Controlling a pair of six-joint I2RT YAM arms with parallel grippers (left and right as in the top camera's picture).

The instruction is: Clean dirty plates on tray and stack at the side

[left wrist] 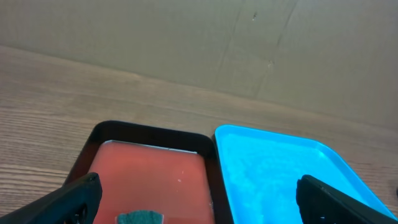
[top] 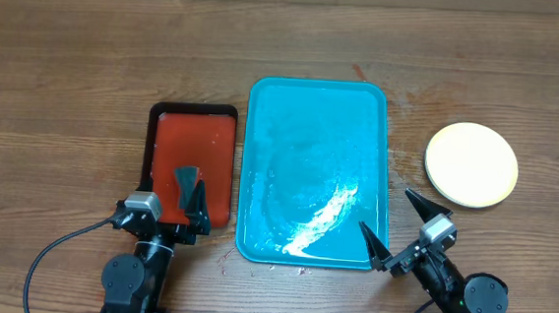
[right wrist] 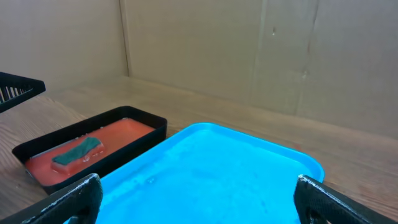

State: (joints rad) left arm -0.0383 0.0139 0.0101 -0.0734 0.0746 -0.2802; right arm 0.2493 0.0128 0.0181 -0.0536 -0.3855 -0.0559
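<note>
The plates (top: 471,165) lie on the bench (top: 69,63) to the right of the tray (top: 319,130), apart from it. Only the overhead view shows them. They read there as 1 pale disc with a lime rim, so the number stacked cannot be told. The tray sits mid-bench, and a white glare streak crosses its blue floor.

Both wrist views show a cardboard wall (right wrist: 217,50) behind the bench. The right wrist view alone shows the whole green sponge (right wrist: 78,151), lying in the black-rimmed small tray (top: 197,136) just left of the tray. In the left wrist view the sponge is cut off by the bottom edge, and from overhead it is partly hidden under the left tool (top: 191,198).

The left tool hangs over the small tray with its fingers spread wide, gripping nothing. It does not touch the sponge. The right tool (top: 398,224) hovers by the tray's near right corner, also wide open and empty.
</note>
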